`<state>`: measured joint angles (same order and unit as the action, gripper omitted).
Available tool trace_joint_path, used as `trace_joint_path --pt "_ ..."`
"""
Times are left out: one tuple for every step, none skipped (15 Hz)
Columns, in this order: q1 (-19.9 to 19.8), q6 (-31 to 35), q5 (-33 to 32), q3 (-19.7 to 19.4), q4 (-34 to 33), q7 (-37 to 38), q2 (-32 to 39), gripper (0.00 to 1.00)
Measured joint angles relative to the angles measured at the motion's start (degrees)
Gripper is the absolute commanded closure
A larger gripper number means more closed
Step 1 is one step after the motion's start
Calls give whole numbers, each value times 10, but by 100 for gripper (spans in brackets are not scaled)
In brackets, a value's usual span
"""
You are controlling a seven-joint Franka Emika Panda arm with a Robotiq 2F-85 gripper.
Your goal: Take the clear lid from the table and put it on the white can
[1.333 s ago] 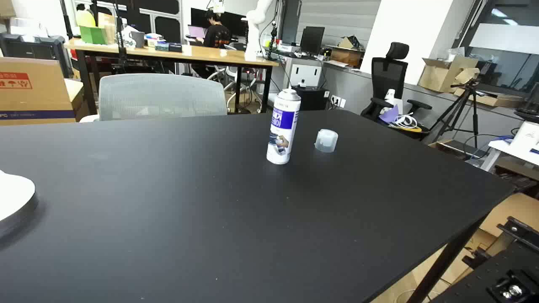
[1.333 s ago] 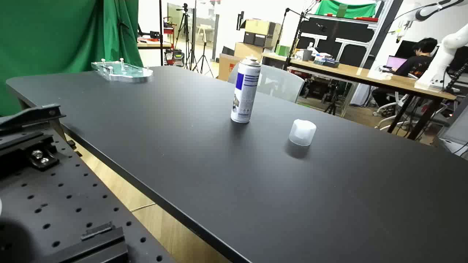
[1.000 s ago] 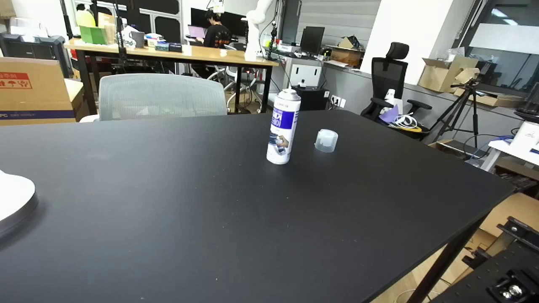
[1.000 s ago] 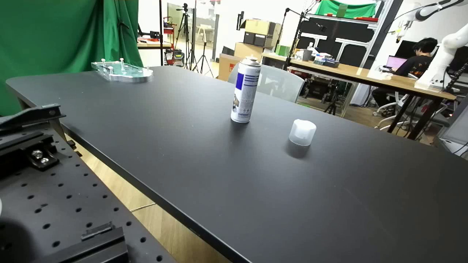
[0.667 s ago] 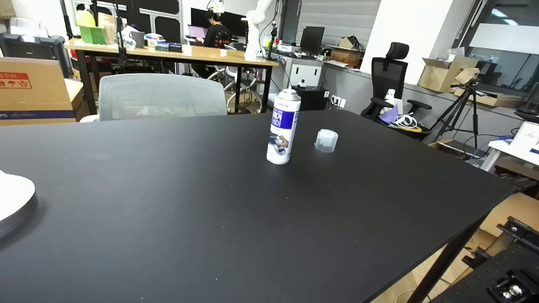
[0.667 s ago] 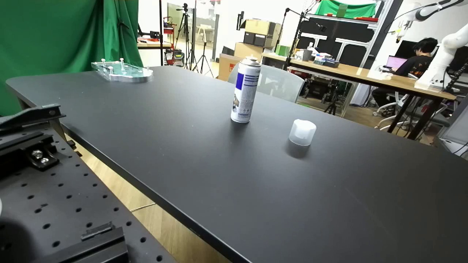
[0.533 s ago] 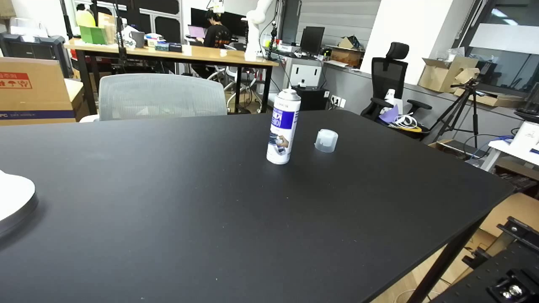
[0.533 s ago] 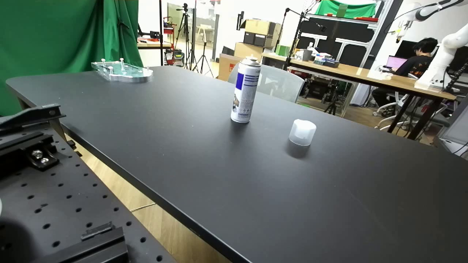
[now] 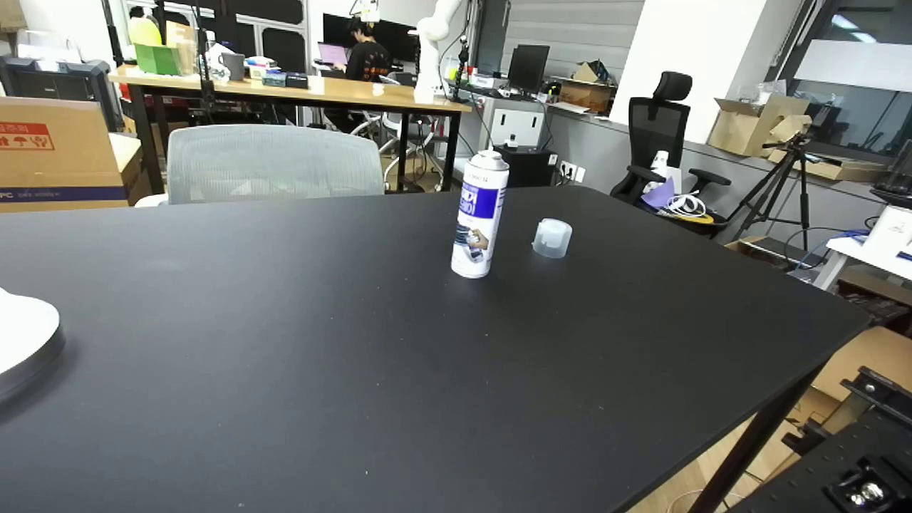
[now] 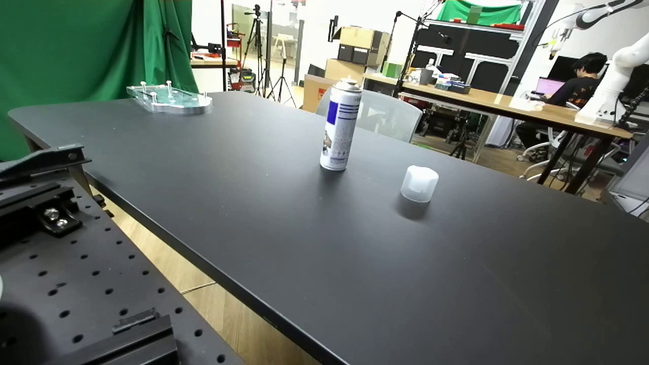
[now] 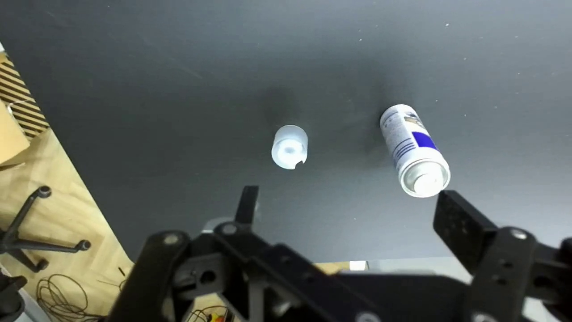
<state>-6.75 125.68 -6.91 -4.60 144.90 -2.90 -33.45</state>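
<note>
Gripper (image 11: 349,203) has its jaws spread wide in wrist view, well apart. Clear lid (image 11: 289,147) is out past my fingertips on the black tabletop (image 11: 156,89), lined up w/ the gap btwn my fingers but closer to one finger (image 11: 247,205); touching neither. Small notch at its edge; can't tell which end's up. White spray can (image 11: 413,152) w/ blue-marked label stands upright past my opposite finger (image 11: 462,223), its top showing right by that fingertip; actual dist. from me unclear. Both ext. views have lid & can near each other, not touching. One stretch of tabletop edge shows btwn my fingers. Off another, on the side of my finger nearer the lid, is a black chair base (image 11: 22,244) on wood floor (image 11: 71,214), w/ loose cables (image 11: 58,308) close by.
</note>
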Motion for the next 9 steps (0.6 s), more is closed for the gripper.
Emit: trace_joint_path --pt "-6 16 1 -9 0 -1 21 0" --pt "-9 30 2 -19 -1 -3 44 0" --pt "-12 41 3 -27 -3 -4 66 0" --pt "-15 50 3 -32 -6 -5 90 0" --pt "-17 56 3 -36 -11 -5 114 0" --pt "-18 62 3 -39 -16 -5 137 0" --pt "-19 63 6 -41 -22 -4 158 0" --pt "-20 63 13 -42 -29 -4 174 0" --pt "-21 63 16 -42 -35 -4 183 0"
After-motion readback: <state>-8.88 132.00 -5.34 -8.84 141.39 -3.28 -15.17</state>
